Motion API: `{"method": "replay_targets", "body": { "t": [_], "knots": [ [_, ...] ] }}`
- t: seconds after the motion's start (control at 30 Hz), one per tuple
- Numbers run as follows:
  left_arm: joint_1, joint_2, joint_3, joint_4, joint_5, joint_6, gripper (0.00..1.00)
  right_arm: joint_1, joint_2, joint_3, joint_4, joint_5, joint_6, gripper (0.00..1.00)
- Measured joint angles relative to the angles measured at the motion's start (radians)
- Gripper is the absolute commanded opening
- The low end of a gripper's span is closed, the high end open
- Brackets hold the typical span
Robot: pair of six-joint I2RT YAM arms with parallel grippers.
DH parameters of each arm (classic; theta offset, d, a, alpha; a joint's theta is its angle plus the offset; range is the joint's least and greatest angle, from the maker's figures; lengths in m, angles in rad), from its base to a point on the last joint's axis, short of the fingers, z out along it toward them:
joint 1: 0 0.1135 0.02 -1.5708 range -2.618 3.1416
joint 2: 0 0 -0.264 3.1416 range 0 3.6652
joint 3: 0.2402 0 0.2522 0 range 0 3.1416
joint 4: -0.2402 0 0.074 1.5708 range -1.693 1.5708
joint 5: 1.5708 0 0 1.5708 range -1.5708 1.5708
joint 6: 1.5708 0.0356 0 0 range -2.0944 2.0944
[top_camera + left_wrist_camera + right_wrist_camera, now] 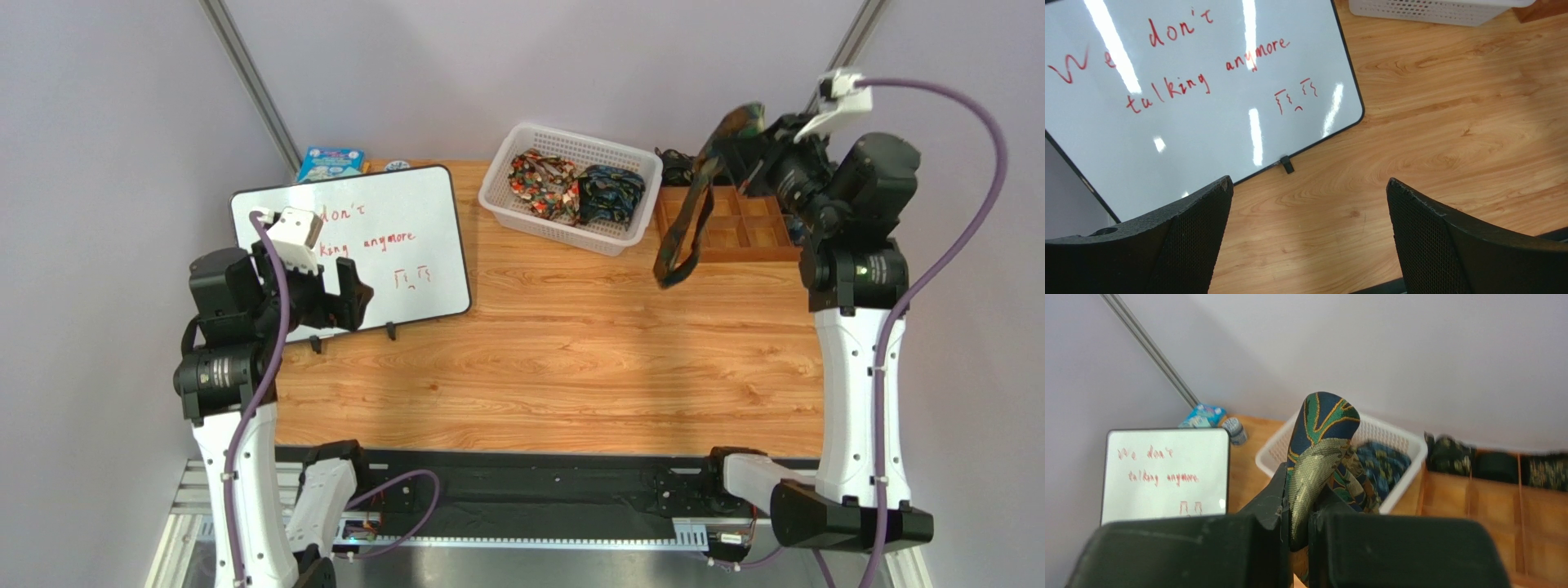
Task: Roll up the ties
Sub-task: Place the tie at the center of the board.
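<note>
left gripper (1308,191): jaws wide apart, nothing between them; hangs above the table, in front of the middle of the whiteboard
whiteboard (393,239): stands leaning back at the far-left of the table (552,355); red handwriting, partly legible: "don't", "anymore"
blue packet (329,162): behind the whiteboard's far edge, by the wall
white slotted basket (530,130): far centre, just right of the whiteboard
red-orange tie (543,184): bunched in the left half of the basket
blue-green tie (611,192): bunched in the right half, touching the red-orange one
held tie (1319,454): dark blue with green and gold pattern; folded over above the fingertips, the rest dangles as a long dark strip beside the basket's right end, over the table's far-right part; cannot tell whether its lower end touches the wood
right gripper (1298,509): raised high at far right, jaws clamped on the held tie near its fold
wooden compartment tray (736,233): far right, just beside the basket, below the right gripper
dark patterned rolls (1447,454): three, one per compartment, along the tray's back row; patterns too dim to read
</note>
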Motion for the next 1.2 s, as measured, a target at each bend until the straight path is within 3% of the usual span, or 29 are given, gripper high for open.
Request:
{"method": "replay_targets", "body": {
  "t": [0.23,0.5,0.63,0.73,0.8,0.83,0.9,0.93,0.97,1.1,1.2],
  "knots": [
    [0.000,-0.164,-0.043,0.077,0.017,0.018,1.00,-0.034,-0.171,-0.291,-0.256,0.093,-0.140,0.00],
    [0.000,-0.128,-0.097,0.103,0.053,0.030,0.99,-0.084,-0.354,-0.292,-0.440,0.141,-0.352,0.00],
    [0.000,-0.114,-0.133,0.103,0.062,0.039,1.00,-0.051,-0.328,-0.355,-0.446,0.124,-0.390,0.00],
    [0.000,-0.118,-0.143,0.102,0.061,0.049,0.99,0.080,-0.247,-0.454,-0.420,0.155,-0.383,0.00],
    [0.000,-0.129,-0.146,0.099,0.060,0.057,1.00,0.212,-0.168,-0.524,-0.381,0.198,-0.361,0.11],
    [0.000,-0.134,-0.146,0.096,0.060,0.060,1.00,0.294,-0.118,-0.562,-0.357,0.224,-0.346,0.28],
    [0.000,-0.136,-0.146,0.089,0.061,0.062,0.99,0.415,-0.042,-0.600,-0.339,0.236,-0.319,0.50],
    [0.000,-0.135,-0.146,0.083,0.062,0.063,0.99,0.470,0.004,-0.601,-0.340,0.230,-0.312,0.80],
    [0.000,-0.134,-0.147,0.078,0.063,0.063,1.00,0.512,0.039,-0.597,-0.334,0.216,-0.305,0.99],
    [0.000,-0.129,-0.157,0.069,0.108,0.067,1.00,0.555,0.148,-0.496,-0.403,0.133,-0.331,1.00],
    [-0.003,-0.122,-0.176,0.078,0.178,0.090,0.99,0.468,0.131,-0.456,-0.453,0.032,-0.397,1.00]
  ]
}}
